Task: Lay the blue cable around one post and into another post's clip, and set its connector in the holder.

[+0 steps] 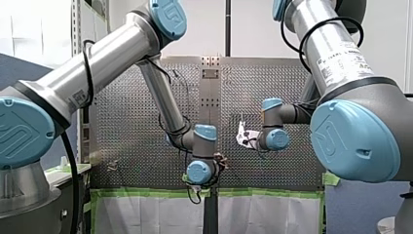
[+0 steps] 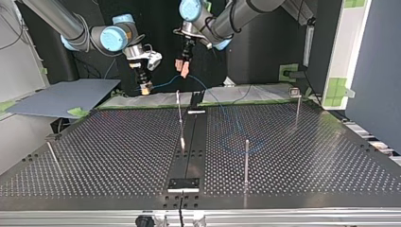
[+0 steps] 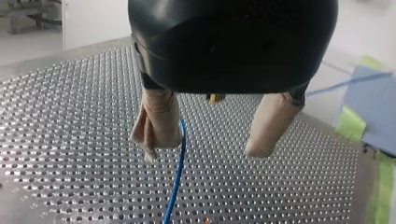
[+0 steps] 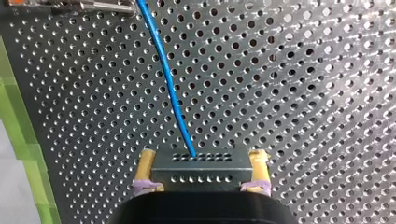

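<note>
While my right gripper (image 4: 201, 161) is squeezing the connector (image 4: 201, 173) on the blue cable (image 4: 163, 74), my left gripper (image 3: 205, 147) is hanging open beside it.

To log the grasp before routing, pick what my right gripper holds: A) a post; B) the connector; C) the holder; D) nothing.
B: in the right wrist view the connector sits clamped between the pads of the right gripper, with the cable running out of it.

Front, top opposed across table (image 2: 118, 142) — wrists close
</note>
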### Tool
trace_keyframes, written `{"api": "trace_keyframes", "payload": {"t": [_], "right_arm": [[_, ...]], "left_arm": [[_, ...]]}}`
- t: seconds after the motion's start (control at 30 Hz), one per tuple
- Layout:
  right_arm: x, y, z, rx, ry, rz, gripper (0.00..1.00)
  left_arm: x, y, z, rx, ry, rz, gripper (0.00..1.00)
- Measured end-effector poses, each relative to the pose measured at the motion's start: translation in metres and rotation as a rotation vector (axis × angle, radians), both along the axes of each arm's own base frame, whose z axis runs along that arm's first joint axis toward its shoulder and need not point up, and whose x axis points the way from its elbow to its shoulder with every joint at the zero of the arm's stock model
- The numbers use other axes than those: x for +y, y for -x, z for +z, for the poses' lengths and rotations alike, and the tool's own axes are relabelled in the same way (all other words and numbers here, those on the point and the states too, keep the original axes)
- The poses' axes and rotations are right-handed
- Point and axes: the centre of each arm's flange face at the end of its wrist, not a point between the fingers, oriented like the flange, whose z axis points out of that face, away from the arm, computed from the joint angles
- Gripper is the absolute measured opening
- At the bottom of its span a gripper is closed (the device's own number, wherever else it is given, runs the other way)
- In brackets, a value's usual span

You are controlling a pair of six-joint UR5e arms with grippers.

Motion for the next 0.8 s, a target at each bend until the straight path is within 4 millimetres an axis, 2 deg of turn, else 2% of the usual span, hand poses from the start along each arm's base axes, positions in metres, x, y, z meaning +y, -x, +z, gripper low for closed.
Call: {"api": "trace_keyframes", "payload": {"t": [0.1,0.37,0.73,0.8], "right_arm": [[0.001,-0.001,0.000,0.000,0.000,0.003,0.00],[0.004,-0.004,0.000,0.004,-0.003,0.010,0.00],[0.007,-0.003,-0.002,0.010,-0.012,0.009,0.00],[0.006,-0.002,-0.002,0.012,-0.013,0.007,0.00]], "left_arm": [[-0.003,-0.008,-0.004,-0.001,-0.002,0.013,1.00],[-0.009,-0.029,0.002,-0.016,0.015,0.030,1.00],[-0.003,-0.038,0.003,-0.029,-0.019,0.051,1.00],[-0.003,-0.038,0.003,-0.035,-0.033,0.057,0.73]]}}
